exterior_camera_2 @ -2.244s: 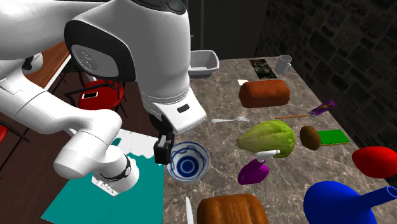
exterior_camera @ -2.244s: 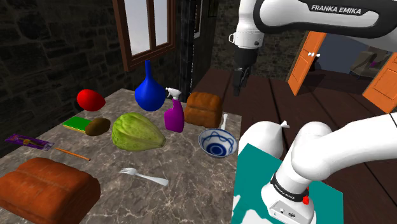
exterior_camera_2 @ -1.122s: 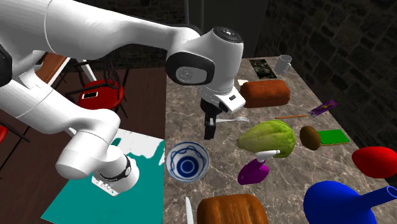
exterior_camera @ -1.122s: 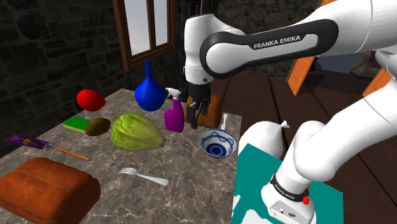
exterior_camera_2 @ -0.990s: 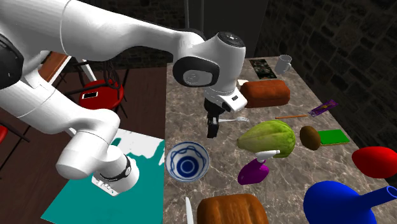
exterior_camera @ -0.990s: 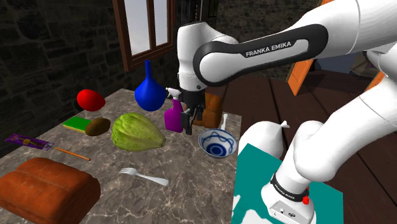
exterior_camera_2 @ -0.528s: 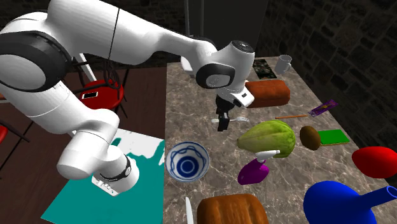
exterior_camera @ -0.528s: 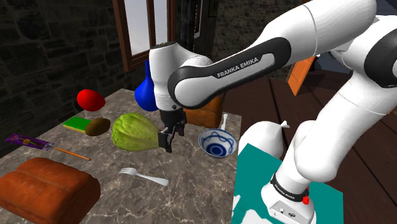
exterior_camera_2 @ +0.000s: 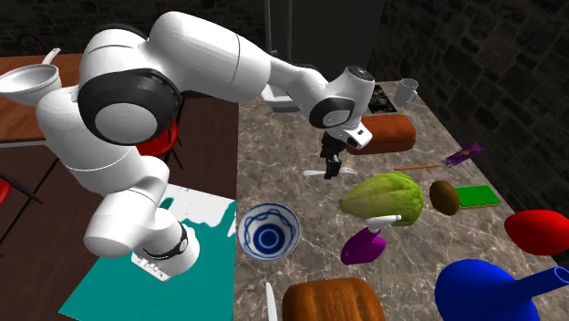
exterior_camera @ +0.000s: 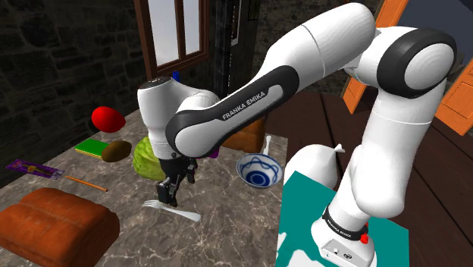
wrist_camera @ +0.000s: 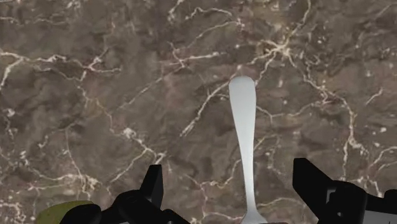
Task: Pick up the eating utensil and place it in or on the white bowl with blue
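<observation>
Arm pose: white Franka arm rises from the stand at the shoulder view's lower right, elbow high at upper right; lettered forearm slopes down to the shoulder view's left; wrist bent so the black two-finger end effector (exterior_camera: 168,194) points straight down at the brown veined-marble bench (exterior_camera: 227,220).

End effector sits low over the bench; cannot tell whether the fingertips touch it; in the second exterior view the end effector (exterior_camera_2: 332,171) hangs from the wrist, near the bench's middle.

Fingers (wrist_camera: 153,181) stand wide apart, nothing clasped; wrist view shows the end effector (wrist_camera: 228,175) straddling the pale grey fork (wrist_camera: 243,127); the handle runs away from the fingers across the bench (wrist_camera: 95,95); no finger contacts it.

Fork (exterior_camera: 182,215) lies flat on the bench; tines just beside the fingertips, handle running toward the shoulder view's lower right; in the second exterior view the fork (exterior_camera_2: 313,172) shows beside the end effector, handle end toward that view's left.

White bowl with blue pattern (exterior_camera: 250,180) stands upright near the bench edge by the stand, apart from the fork; bowl (exterior_camera_2: 290,219) holds nothing.

Large green leafy vegetable (exterior_camera_2: 383,198) sits beside the end effector, toward the second exterior view's right; brown loaf (exterior_camera: 57,220) lies at the shoulder view's lower left, apart from the fork.
</observation>
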Action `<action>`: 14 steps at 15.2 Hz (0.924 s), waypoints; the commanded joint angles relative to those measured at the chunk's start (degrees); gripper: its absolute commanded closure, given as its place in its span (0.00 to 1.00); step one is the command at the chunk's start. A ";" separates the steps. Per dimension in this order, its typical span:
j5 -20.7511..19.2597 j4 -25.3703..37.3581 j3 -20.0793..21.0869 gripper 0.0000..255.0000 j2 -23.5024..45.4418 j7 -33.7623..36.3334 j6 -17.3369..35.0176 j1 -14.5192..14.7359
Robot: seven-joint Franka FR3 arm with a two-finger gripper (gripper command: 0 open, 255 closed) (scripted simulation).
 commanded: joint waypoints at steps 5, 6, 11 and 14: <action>-3.22 3.01 0.23 0.00 6.85 3.34 2.95 2.29; -3.41 2.60 0.16 0.00 7.19 3.48 3.65 2.35; -4.17 1.24 -0.11 0.00 8.46 3.99 6.15 2.59; -4.18 1.25 -0.11 0.00 8.47 3.99 6.15 2.59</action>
